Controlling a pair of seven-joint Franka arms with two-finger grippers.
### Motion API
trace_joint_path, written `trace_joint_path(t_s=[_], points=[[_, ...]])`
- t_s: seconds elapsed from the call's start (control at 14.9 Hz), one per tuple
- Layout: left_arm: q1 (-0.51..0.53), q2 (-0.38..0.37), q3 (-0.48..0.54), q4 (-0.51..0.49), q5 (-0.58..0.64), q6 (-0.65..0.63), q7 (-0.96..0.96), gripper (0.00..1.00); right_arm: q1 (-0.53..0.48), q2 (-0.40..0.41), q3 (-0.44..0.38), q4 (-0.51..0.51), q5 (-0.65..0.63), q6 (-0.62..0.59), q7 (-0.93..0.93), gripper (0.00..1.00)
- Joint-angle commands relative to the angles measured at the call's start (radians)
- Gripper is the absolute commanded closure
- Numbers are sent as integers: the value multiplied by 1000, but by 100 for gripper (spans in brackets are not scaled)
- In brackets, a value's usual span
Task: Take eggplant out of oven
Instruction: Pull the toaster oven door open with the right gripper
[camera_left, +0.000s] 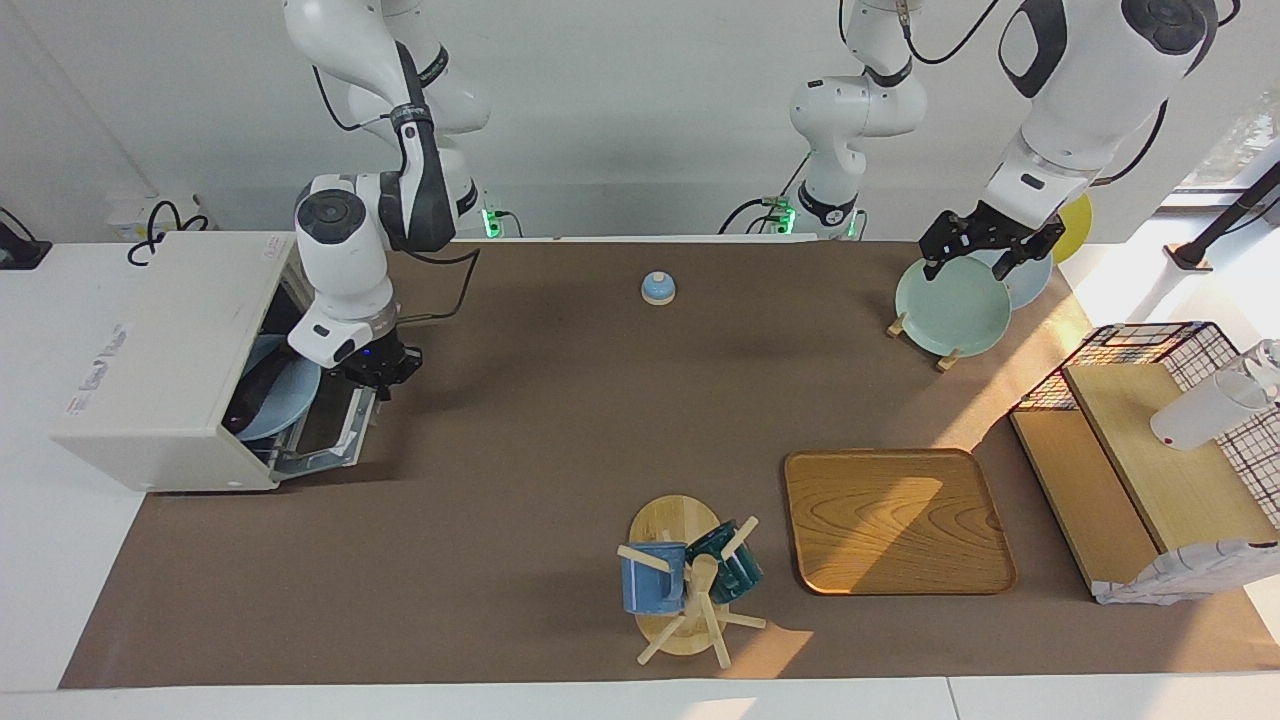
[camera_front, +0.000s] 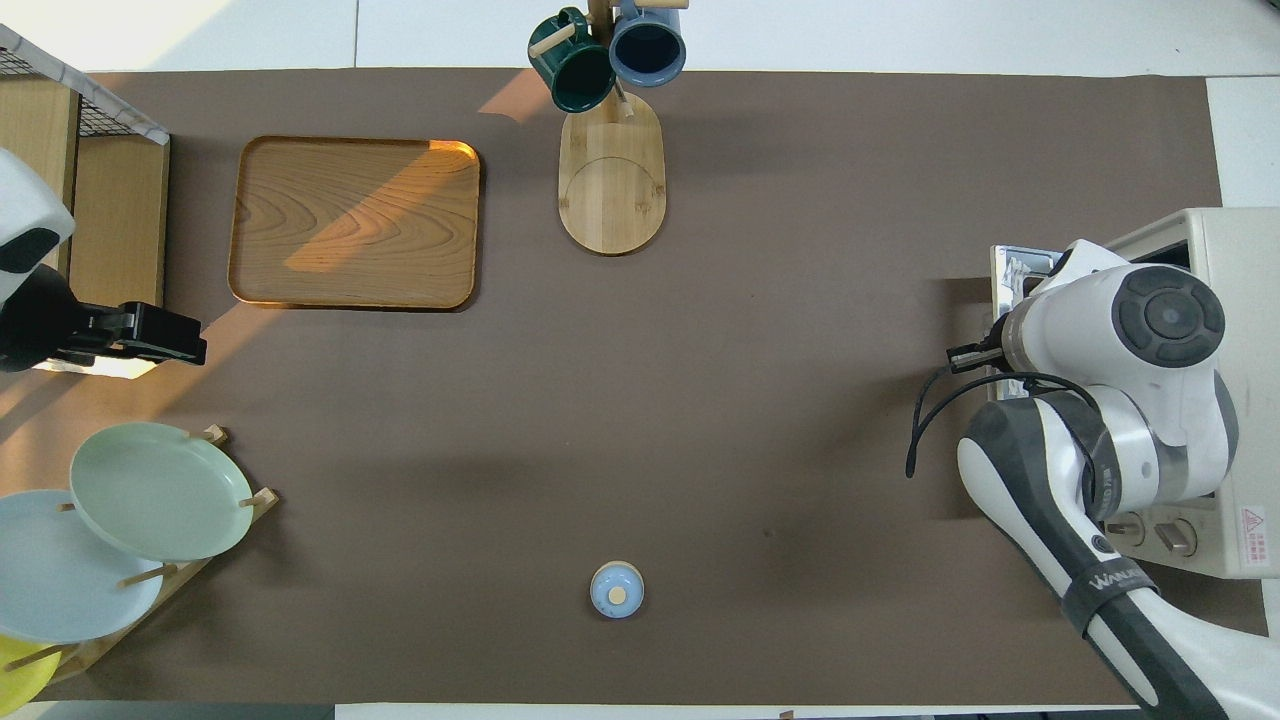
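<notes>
Reading "WARNING" nowhere clearly — right gripper (camera_left: 378, 378) at oven (camera_left: 150, 360) door.

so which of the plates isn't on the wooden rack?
The blue plate inside the white toaster oven, with a dark eggplant on it. The pale green plate and the others stand in the rack.

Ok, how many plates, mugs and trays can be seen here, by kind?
Plates: 4 (pale green plate, light blue plate and yellow plate on the rack; blue plate in the oven)
Mugs: 2 (blue mug, dark green mug)
Trays: 1 (wooden tray)
Total: 7
</notes>
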Motion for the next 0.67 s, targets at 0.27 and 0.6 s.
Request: trace_joint_path(t_s=[0.27, 0.6], points=[[10, -18, -4, -6, -6, -10, 7, 0, 6, 81, -14, -2, -16, 56, 118, 100], [10, -18, -4, -6, -8, -11, 7, 0, 52, 79, -12, 2, 92, 38, 181, 100]])
